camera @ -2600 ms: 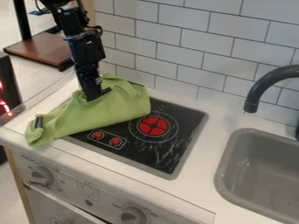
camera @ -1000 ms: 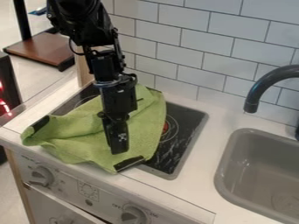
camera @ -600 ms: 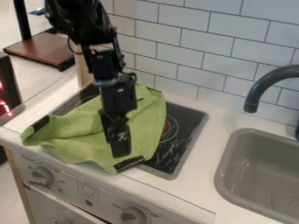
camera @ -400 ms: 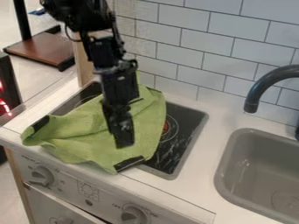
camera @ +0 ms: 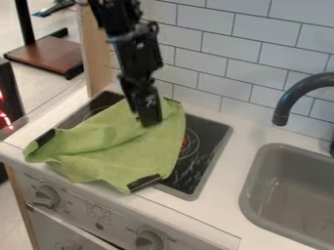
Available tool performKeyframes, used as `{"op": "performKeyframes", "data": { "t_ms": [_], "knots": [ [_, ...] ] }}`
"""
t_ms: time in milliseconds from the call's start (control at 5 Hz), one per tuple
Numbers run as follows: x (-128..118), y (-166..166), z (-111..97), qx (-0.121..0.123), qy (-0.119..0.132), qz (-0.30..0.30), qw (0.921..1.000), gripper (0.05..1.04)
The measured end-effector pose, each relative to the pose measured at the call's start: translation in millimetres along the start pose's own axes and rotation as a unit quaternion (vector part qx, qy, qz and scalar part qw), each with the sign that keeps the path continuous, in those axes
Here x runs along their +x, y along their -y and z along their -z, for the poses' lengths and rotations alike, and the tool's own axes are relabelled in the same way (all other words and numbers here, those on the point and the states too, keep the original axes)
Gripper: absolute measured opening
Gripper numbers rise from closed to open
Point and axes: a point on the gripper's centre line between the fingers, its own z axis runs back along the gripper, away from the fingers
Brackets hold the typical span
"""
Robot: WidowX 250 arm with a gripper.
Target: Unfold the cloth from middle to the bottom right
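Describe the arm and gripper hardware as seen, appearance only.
Arm: black all over, built of chunky, blocky segments joined end to end, with small pale marks on the lower segments. Gripper: also black, a narrow, blunt-ended block shape, slimmer than the segments above. Finer detail, such as any lettering, can't be made out.

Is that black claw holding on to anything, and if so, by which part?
Nothing, as far as I can see: the claw is over the green cloth, with no part of it pulled up.
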Motion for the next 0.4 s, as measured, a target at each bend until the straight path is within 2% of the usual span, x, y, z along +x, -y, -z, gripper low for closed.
{"op": "performKeyframes", "data": {
  "t_ms": [200, 400],
  "knots": [
    [1.6, -11.7, -12.8, 0.04, 0.035, -0.009, 0.9985, 1.0],
    [0.1, -17.0, -7.4, 0.059, 0.05, -0.016, 0.9969, 1.0]
  ]
}}
